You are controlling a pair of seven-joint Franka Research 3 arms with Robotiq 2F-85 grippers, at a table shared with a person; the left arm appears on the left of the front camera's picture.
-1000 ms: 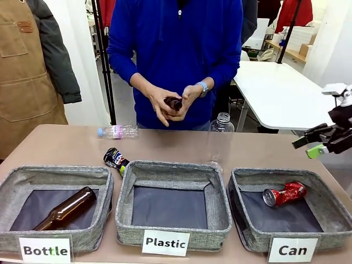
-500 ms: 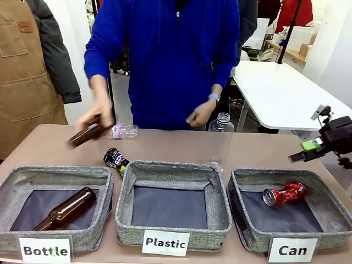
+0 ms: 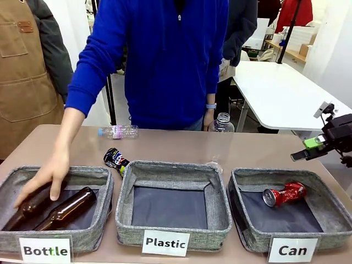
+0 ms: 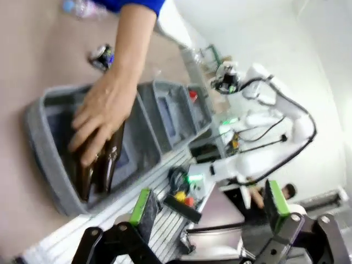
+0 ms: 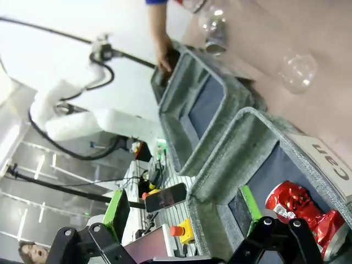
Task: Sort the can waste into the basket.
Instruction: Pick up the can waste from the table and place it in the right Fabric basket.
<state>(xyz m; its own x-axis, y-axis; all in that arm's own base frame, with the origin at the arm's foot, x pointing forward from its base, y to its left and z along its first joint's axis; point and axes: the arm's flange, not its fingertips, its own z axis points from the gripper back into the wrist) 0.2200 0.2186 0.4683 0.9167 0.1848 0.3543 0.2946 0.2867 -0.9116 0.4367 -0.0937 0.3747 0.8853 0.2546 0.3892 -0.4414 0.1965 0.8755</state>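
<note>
A crushed red can [image 3: 285, 193] lies on the dark floor of the grey basket [image 3: 275, 175] labelled "Can" at the front right. A dark blue-black printed can [image 3: 116, 159] lies on the table, just behind the gap between the two other baskets. My right gripper [image 3: 311, 147] hovers open above the table's right edge, behind and to the right of the Can basket. In its wrist view the right gripper [image 5: 183, 204] is empty, with the red can [image 5: 300, 206] low at the right. My left gripper [image 4: 210, 202] is open and empty, well away from the dark can [image 4: 102, 55].
The person's hand [image 3: 44, 179] holds one brown bottle [image 3: 69, 208] beside another inside the "Bottle" basket [image 3: 55, 171]. The "Plastic" basket [image 3: 173, 168] stands in the middle. One clear bottle [image 3: 118, 131] lies at the back; another [image 3: 220, 140] stands upright.
The person carried a brown bottle from both hands down into the Bottle basket. My right gripper turned and drifted slightly right, still open.
</note>
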